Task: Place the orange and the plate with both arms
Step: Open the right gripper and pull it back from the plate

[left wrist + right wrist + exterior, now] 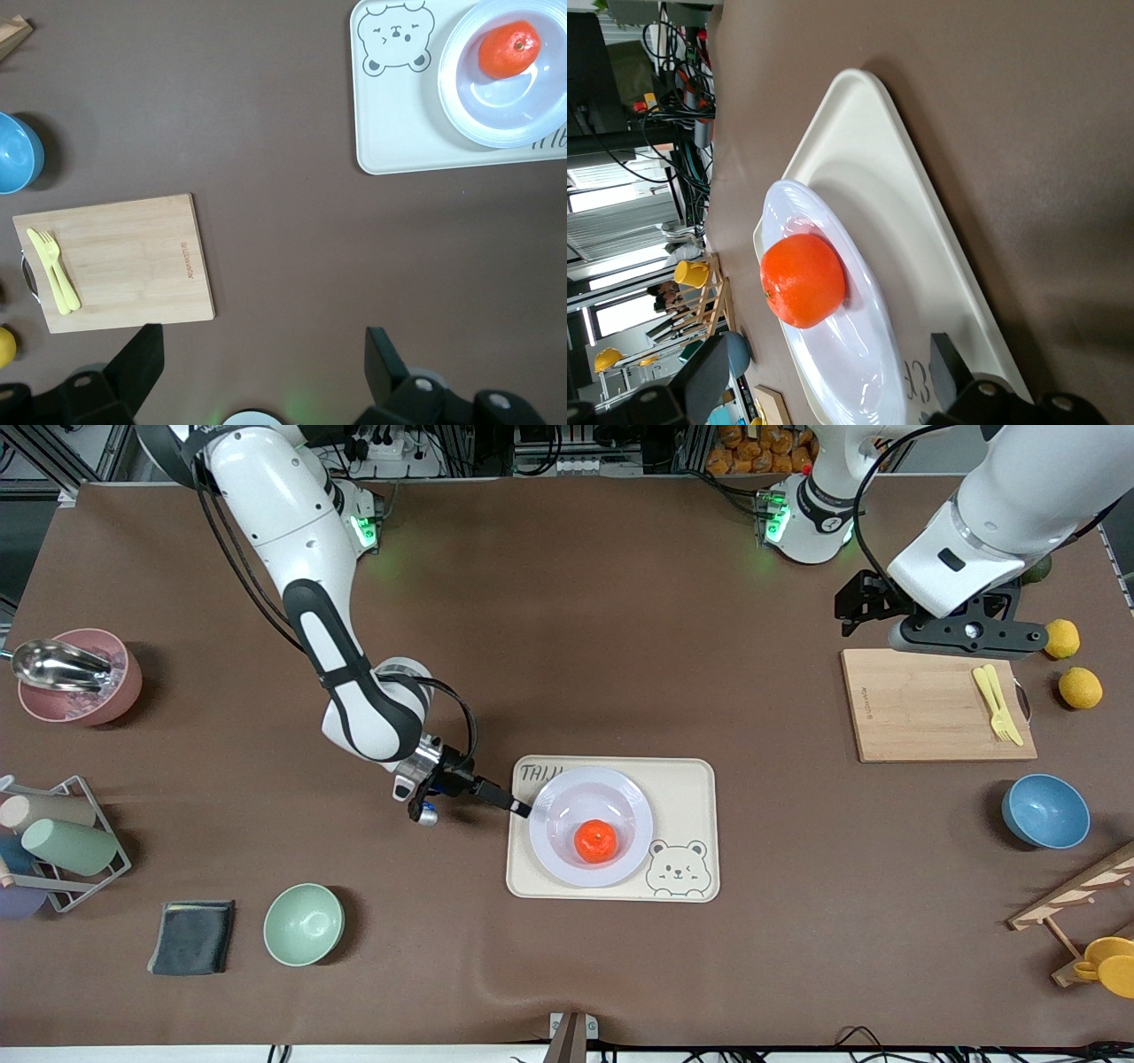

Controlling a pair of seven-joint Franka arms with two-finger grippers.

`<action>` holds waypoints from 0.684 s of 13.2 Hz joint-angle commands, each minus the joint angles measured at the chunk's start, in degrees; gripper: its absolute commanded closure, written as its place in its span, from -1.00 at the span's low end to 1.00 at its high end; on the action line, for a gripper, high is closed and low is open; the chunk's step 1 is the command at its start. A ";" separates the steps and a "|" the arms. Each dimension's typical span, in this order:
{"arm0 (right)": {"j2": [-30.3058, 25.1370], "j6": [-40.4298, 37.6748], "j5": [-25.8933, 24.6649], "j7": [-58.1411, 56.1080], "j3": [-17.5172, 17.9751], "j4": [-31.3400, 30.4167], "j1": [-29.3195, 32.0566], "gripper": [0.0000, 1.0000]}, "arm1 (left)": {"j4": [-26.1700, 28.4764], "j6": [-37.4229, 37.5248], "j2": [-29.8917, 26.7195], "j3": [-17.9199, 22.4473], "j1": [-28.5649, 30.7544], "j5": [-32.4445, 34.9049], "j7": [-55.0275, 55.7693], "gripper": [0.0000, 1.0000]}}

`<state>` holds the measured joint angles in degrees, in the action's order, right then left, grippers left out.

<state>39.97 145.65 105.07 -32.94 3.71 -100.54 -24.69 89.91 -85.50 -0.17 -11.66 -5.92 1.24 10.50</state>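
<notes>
The orange [595, 841] lies in the middle of the pale plate [551, 849], which rests on the cream bear tray [691, 793]. My right gripper [523, 808] is low at the plate's rim, on the side toward the right arm's end of the table. It is open, with nothing between its spread fingers. The right wrist view shows the orange [802, 279], plate [778, 205], tray [868, 150] and right gripper [828, 354]. My left gripper [966, 636] hangs open and empty over the wooden board's edge. From the left gripper [263, 345], the orange [509, 49] and plate [532, 119] show far off.
A wooden cutting board [921, 708] with a yellow fork [997, 701] lies under the left arm, with two lemons [1081, 687] beside it. A blue bowl [1045, 810], a green bowl [303, 924], a pink bowl [75, 677], a cup rack [62, 841] and a grey cloth [192, 936] stand around.
</notes>
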 commanded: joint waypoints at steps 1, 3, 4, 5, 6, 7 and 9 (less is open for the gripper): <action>-3.83 -0.36 -15.34 14.85 0.33 -0.44 2.88 -1.00 | -0.97 0.07 0.17 -0.64 0.64 1.04 1.10 -1.00; -5.77 -2.90 -27.49 24.46 0.24 -0.44 4.90 -1.00 | -1.14 0.07 0.17 -0.64 0.82 1.13 0.92 -1.00; -6.82 -6.40 -31.72 26.85 -0.80 -0.35 6.30 -1.00 | -1.14 0.15 0.08 -0.56 0.82 1.13 0.66 -1.00; -7.71 -10.35 -34.81 27.48 -2.21 -0.35 7.27 -1.00 | -1.14 0.15 -0.09 -0.56 1.17 1.30 0.14 -1.00; -8.41 -14.48 -38.23 27.84 -3.96 0.17 8.59 -1.00 | -1.14 0.24 -0.09 -0.47 1.35 1.30 -0.04 -1.00; -9.20 -18.69 -43.49 28.28 -5.02 0.87 10.43 -1.00 | -1.05 0.50 -0.36 -0.38 1.43 1.39 -0.04 -1.00; -10.26 -25.82 -53.42 29.33 -5.82 3.50 14.99 -1.00 | -0.97 1.12 -0.53 1.98 0.56 1.39 -0.65 -1.00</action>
<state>31.48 125.13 59.11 -5.77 -2.38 -98.63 -13.65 89.41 -85.41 -0.19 -11.17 -5.05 1.50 10.73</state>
